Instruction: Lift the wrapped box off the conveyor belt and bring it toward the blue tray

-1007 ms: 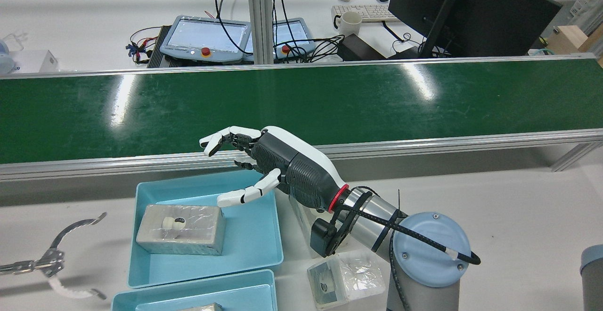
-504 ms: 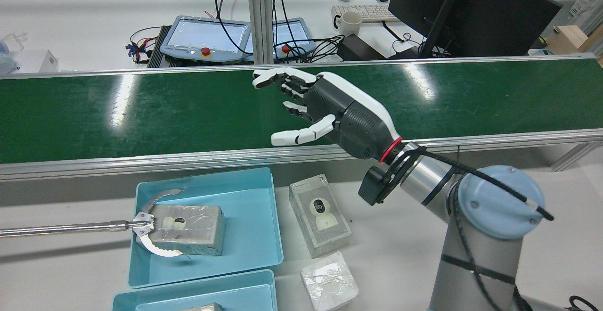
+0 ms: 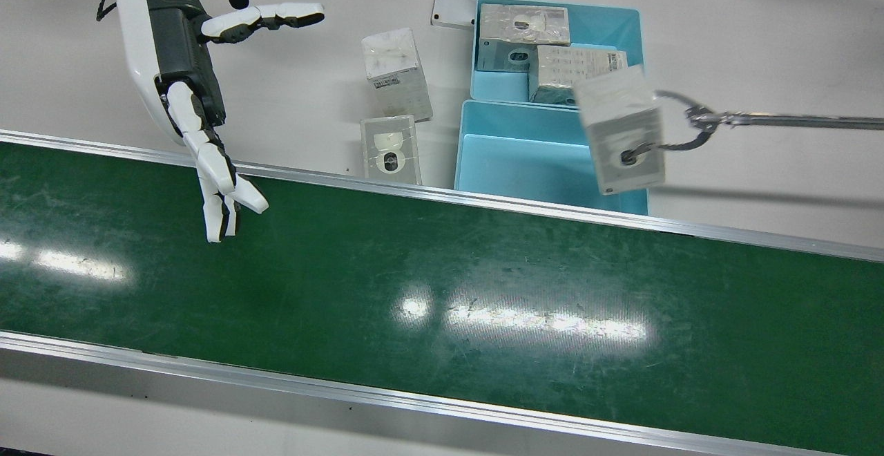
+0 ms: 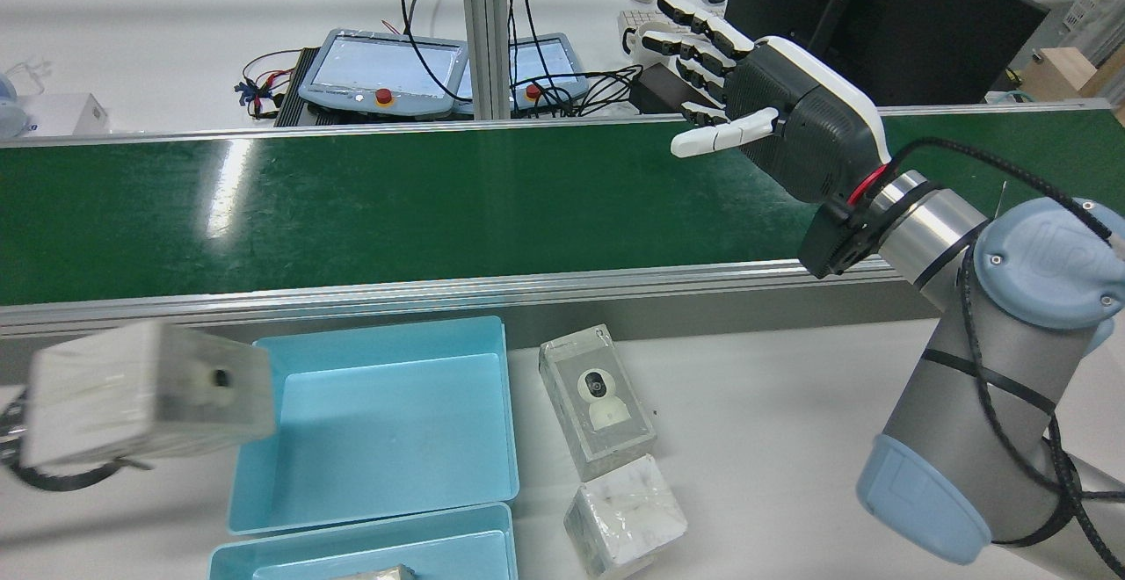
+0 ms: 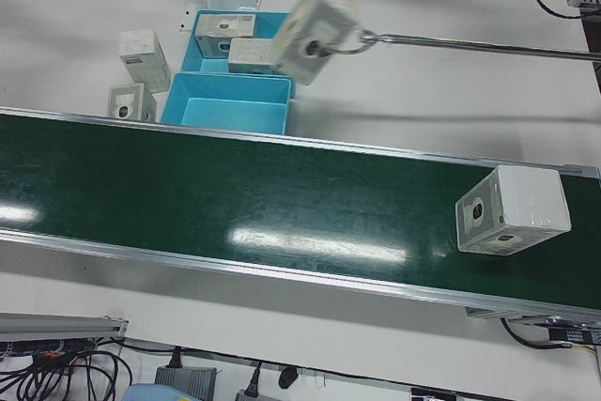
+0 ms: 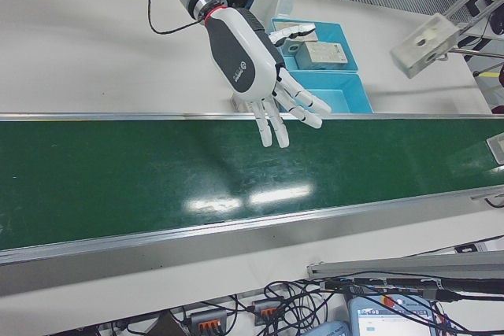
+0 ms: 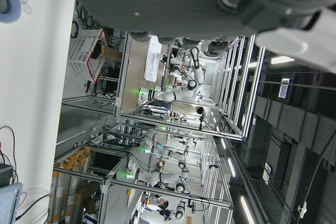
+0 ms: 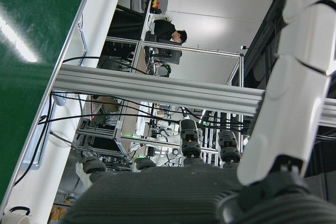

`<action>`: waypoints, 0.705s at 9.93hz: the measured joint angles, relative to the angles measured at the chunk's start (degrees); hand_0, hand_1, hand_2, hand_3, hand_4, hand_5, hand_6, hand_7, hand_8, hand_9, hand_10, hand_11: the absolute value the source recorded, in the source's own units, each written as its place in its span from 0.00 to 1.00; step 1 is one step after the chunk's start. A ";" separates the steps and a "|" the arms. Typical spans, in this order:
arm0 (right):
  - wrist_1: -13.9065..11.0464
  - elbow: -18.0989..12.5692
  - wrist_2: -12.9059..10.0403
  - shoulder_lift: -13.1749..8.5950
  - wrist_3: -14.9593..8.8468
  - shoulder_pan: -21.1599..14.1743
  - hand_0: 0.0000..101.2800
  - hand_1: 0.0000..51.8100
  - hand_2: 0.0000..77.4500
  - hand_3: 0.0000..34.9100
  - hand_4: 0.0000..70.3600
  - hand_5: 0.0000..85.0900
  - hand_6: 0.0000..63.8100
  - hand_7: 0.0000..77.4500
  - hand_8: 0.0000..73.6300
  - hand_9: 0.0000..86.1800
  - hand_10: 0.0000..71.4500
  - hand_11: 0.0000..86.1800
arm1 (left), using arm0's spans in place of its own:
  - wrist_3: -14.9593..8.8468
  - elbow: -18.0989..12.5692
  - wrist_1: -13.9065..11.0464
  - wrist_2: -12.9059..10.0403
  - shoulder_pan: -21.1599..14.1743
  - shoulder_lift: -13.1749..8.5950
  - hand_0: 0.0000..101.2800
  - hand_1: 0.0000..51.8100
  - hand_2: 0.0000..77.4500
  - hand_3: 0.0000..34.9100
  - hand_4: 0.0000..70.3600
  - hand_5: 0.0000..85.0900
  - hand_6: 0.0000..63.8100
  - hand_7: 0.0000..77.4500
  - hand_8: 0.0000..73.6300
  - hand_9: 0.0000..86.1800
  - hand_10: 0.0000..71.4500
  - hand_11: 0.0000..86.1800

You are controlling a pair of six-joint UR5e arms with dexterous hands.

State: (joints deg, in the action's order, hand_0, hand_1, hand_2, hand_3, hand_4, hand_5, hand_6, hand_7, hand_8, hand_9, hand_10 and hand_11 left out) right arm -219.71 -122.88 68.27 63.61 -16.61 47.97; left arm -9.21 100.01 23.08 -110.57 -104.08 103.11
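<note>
- Wrapped box (image 5: 514, 210): I find it flat on the conveyor belt (image 5: 235, 204), at the belt's end on the robot's left. It is well apart from the fingers of either hand, and nothing touches it. Its printed end face, the one with the dark round mark, points back along the belt toward the robot's right. The long axis seems to run along the belt, though the box looks nearly cubic from here.
- Right hand (image 4: 773, 114): raised above the belt on a bent arm, with the white back toward the robot's right and the dark palm turned toward the robot's left. Its fingers (image 3: 221, 186) are straight and spread apart, holding nothing, and they reach out over the desk-side edge of the belt.
- Left hand (image 7: 199, 3): only the palm, thumb and fingertips show, in its own camera, so I cannot tell how its fingers are set.
- Blue tray (image 3: 552, 159): on the desk (image 3: 311, 62) just beside the belt, to the robot's left of the right fingers, with nothing in it.
- Second blue tray (image 3: 639, 24): touching the first on the robot's side, and holding two wrapped boxes.
- Reacher tool (image 3: 697, 124): it holds a second wrapped box (image 3: 621, 131), tilted and blurred, in the air over the empty tray's left edge.
- Two loose boxes (image 3: 396, 62): on the desk between the right fingers and the trays.
</note>
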 joint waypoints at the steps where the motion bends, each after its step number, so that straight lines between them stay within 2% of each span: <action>1: -0.25 0.34 -0.07 -0.07 0.60 0.78 0.41 0.17 0.11 0.87 0.02 0.13 0.00 0.19 0.00 0.03 0.02 0.04 | 0.00 0.00 0.00 0.00 0.00 0.00 0.00 0.00 0.01 0.00 0.00 0.01 0.00 0.01 0.01 0.00 0.00 0.00; 2: -0.37 0.64 -0.11 -0.05 1.10 1.70 0.41 0.20 0.11 0.85 0.02 0.17 0.00 0.21 0.00 0.03 0.04 0.06 | 0.00 0.00 0.00 0.00 0.00 0.00 0.00 0.00 0.01 0.00 0.00 0.01 0.00 0.01 0.01 0.00 0.01 0.00; 7: -0.35 1.23 -0.14 0.35 1.63 3.00 0.40 0.19 0.16 0.85 0.05 0.19 0.00 0.21 0.00 0.03 0.06 0.06 | 0.00 0.00 0.00 0.00 0.00 0.00 0.00 0.00 0.01 0.00 0.00 0.01 0.00 0.01 0.01 0.00 0.00 0.00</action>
State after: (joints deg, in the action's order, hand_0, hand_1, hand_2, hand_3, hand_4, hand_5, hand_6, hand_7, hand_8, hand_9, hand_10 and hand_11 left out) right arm -220.06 -121.65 68.13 63.96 -14.98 50.97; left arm -9.21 100.01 23.08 -110.57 -104.08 103.11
